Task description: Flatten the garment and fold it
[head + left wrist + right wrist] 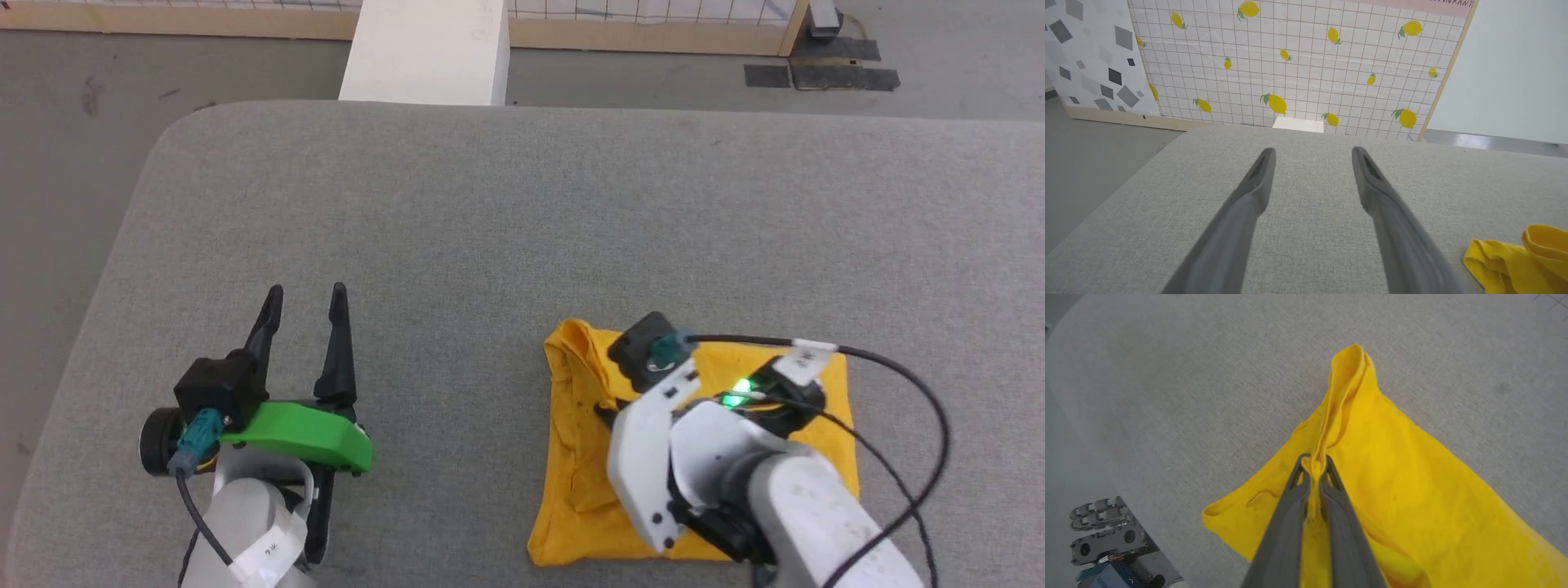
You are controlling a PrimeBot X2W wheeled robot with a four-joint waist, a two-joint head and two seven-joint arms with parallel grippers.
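Head view, shirt: yellow T-shirt [571, 474] lies as a rough rectangle, plain side up, on the near right part of the grey padded table [522, 212]. Its far-left corner is bunched.
Head view, R arm: white forearm [702, 457] hangs over the shirt and hides that arm's fingers here.
Head view, L side: left gripper [307, 291] is held well up over bare table, well apart from the shirt, fingers spread w/ nothing between them.
Left wrist view: both dark fingers [1249, 204] stand apart over the bare grey surface. The shirt's edge shows at the lower right corner, not touching them.
Right wrist view: right gripper [1314, 459] is pinched tight on a raised ridge of the shirt. The ridge runs on from the tips to a peaked corner [1349, 363], and the rest spreads flat to the right.
Step (judgement): prob. late in the task, since the shirt is compact. Looks like a last fold or a tidy of that bunched edge.
Doing it well: lift only enough to clear the layer below, carry the ridge straight across, lay it down edge-to-edge, then let go low — soft cotton drags its under-layers if pulled fast.
L arm's use: could pin the near edge so the stack doesn't slide.
Risk: the pinch may hold more than one layer — can't tell how many.
Containers: none in play; the shirt rests straight on the table.
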